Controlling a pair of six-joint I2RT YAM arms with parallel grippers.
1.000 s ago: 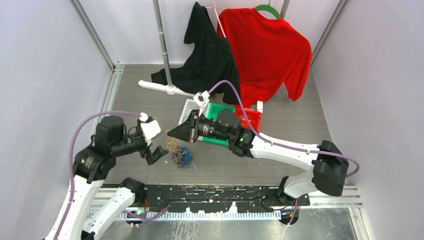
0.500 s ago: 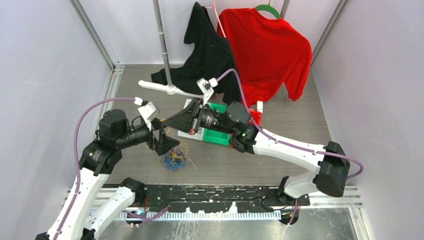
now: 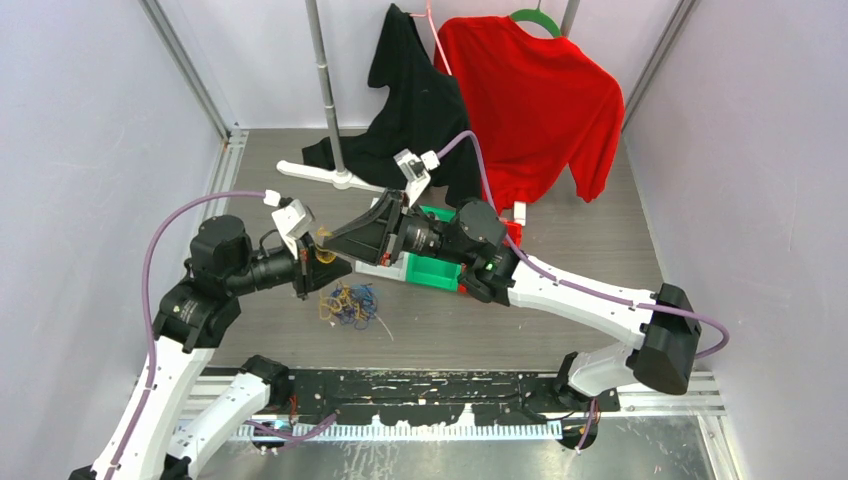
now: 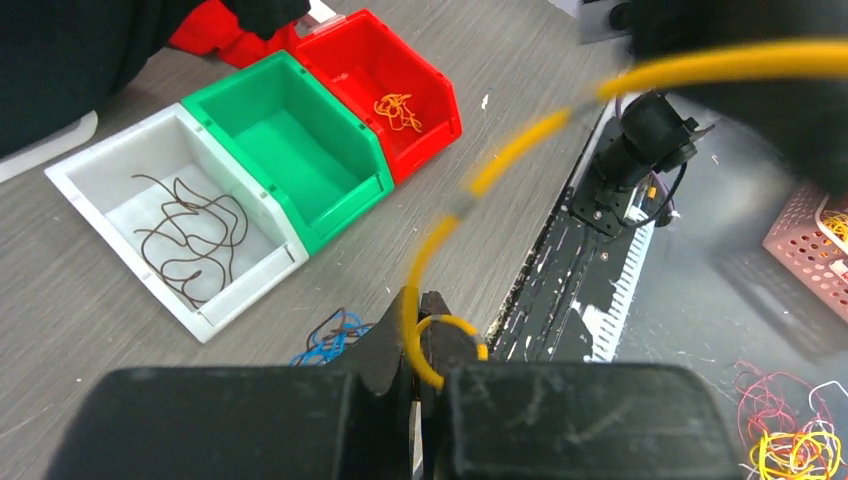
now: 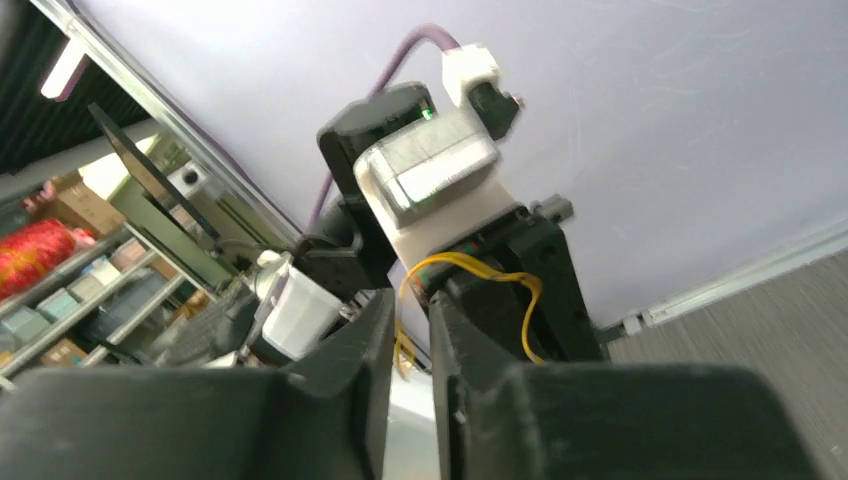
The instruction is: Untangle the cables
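1. Strand check: we find one yellow cable arcing up from left gripper to right gripper, left clamped tight on it, right opening.
2. Remaining cables lie tangled beside white bin, below both grippers.

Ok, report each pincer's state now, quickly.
Left pincer: closed on the yellow cable.
Right pincer: opening around the same yellow cable.

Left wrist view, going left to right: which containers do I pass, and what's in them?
White bin holding a dark brown cable → green bin, nothing visible inside → red bin holding an orange cable → pink mesh basket at the right edge.
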